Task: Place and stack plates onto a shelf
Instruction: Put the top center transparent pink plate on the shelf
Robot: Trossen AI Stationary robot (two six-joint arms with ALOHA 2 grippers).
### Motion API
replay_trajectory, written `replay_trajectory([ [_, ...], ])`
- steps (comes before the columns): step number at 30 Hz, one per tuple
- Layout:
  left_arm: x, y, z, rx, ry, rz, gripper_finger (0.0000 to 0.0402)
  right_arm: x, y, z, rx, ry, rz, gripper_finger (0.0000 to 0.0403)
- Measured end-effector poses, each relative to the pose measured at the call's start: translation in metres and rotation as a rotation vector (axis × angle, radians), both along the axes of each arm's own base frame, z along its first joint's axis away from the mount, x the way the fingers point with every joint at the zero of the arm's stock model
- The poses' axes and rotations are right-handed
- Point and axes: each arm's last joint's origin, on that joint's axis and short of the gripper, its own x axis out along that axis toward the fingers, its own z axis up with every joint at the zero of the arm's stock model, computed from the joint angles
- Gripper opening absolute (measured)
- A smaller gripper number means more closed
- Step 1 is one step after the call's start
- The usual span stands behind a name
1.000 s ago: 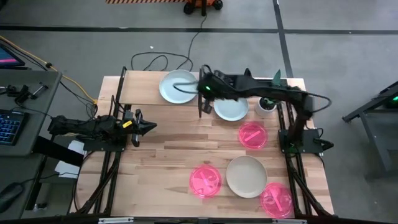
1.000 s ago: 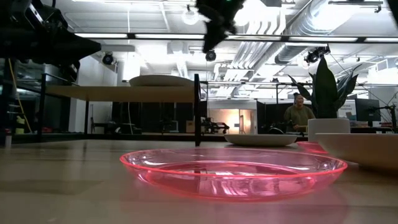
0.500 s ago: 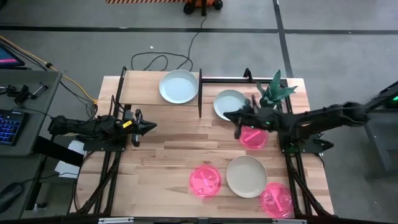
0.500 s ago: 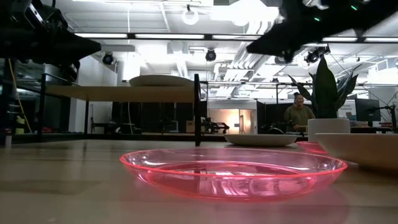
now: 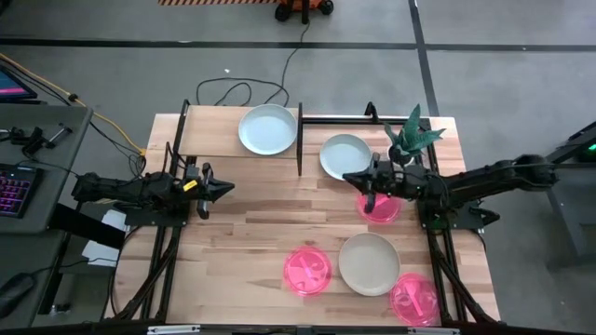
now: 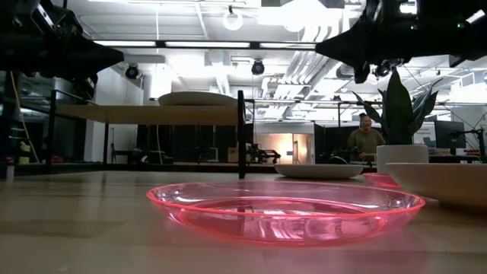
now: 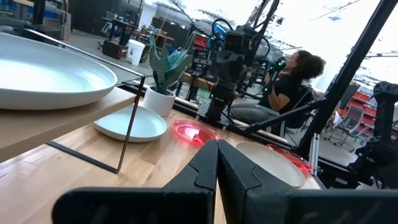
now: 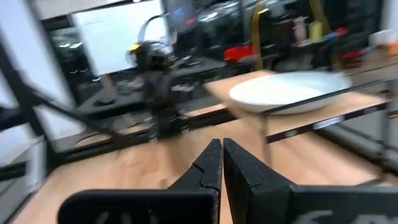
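Note:
The shelf [image 5: 209, 138] stands at the table's far left; one pale blue plate [image 5: 268, 128] rests flat on its right end. The second pale blue plate [image 5: 345, 156] lies on the table right of the shelf. One pink plate [image 5: 379, 205] lies near it, two more pink plates [image 5: 307, 271] [image 5: 413, 299] and the cream plate [image 5: 369, 263] nearer the front. My right gripper [image 5: 347, 177] [image 8: 222, 144] hangs shut and empty above the table, between the blue and pink plates, pointing left. My left gripper [image 5: 228, 190] [image 7: 217, 146] waits shut at the left side.
A white plant pot [image 5: 400, 156] with a green plant stands at the far right, close behind my right arm. Black shelf posts [image 5: 299, 154] rise at the shelf's right end. Bare tabletop [image 5: 251, 233] lies in the middle. A person [image 7: 292, 78] sits beyond the table's right side.
My right arm has drawn back from over the shelf's right end, swinging toward the table's right and near side, and has turned from pointing down to lying level above the pink plate. The pale blue plate stays on the shelf. The left arm has kept still.

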Motion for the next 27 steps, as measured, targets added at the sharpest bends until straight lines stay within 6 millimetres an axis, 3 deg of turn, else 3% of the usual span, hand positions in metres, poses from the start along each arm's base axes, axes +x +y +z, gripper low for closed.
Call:
replay_trajectory([
  [4,0.000,0.000,0.000,0.001,0.004,0.000,0.0001,0.014,0.014,0.010,0.012,0.187,0.088,0.0000],
  [10,0.000,0.000,-0.001,0.001,0.008,0.000,0.0001,0.040,0.042,0.029,-0.038,0.611,-0.071,0.0003],
  [13,0.000,0.000,-0.001,0.002,0.008,0.000,0.0001,0.048,0.050,0.027,-0.008,0.793,-0.127,0.0018],
  [20,0.000,0.000,-0.001,0.001,0.007,-0.016,0.0001,0.059,0.058,-0.011,0.110,1.027,-0.274,0.0113],
  [24,0.000,-0.001,-0.001,-0.007,0.004,-0.036,0.0001,0.053,0.054,-0.035,0.203,1.126,-0.515,0.0168],
  [27,0.000,-0.001,0.000,-0.004,0.001,-0.036,0.0001,0.050,0.052,-0.047,0.295,1.135,-0.683,0.0188],
])
